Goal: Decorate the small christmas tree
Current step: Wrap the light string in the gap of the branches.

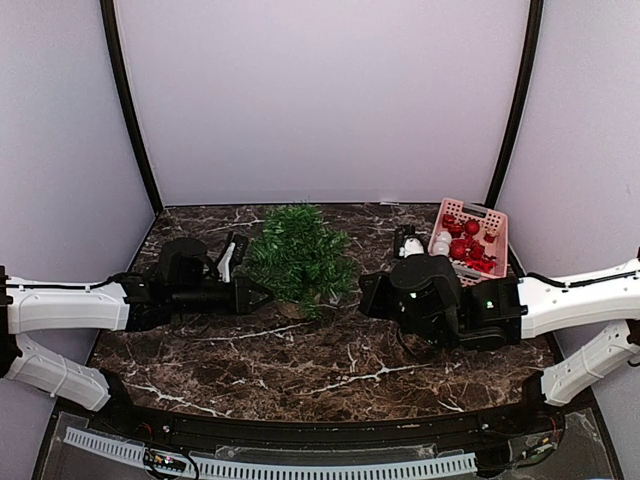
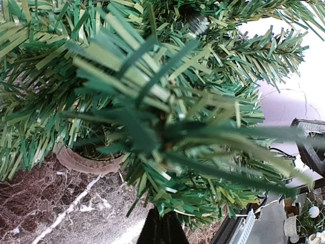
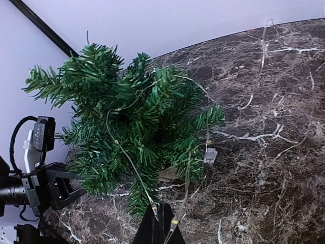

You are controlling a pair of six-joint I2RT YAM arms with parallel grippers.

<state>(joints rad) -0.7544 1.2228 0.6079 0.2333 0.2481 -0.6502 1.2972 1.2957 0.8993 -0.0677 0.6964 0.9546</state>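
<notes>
Right fingers (image 3: 155,229) closed on a thin wire (image 3: 133,173) draped over the small christmas tree (image 1: 298,250). Left fingers (image 1: 256,296) pinched together against its left branches, any hold there unclear.

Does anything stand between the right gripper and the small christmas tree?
Nothing visible does. Only marble tabletop lies between the right gripper and the small christmas tree; a thin wire runs from the gripper onto the branches.

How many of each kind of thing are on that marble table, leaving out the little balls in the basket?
small christmas tree: 1
light string: 1
pink basket: 1
robot arms: 2, the left arm and the right arm
Total: 5
</notes>
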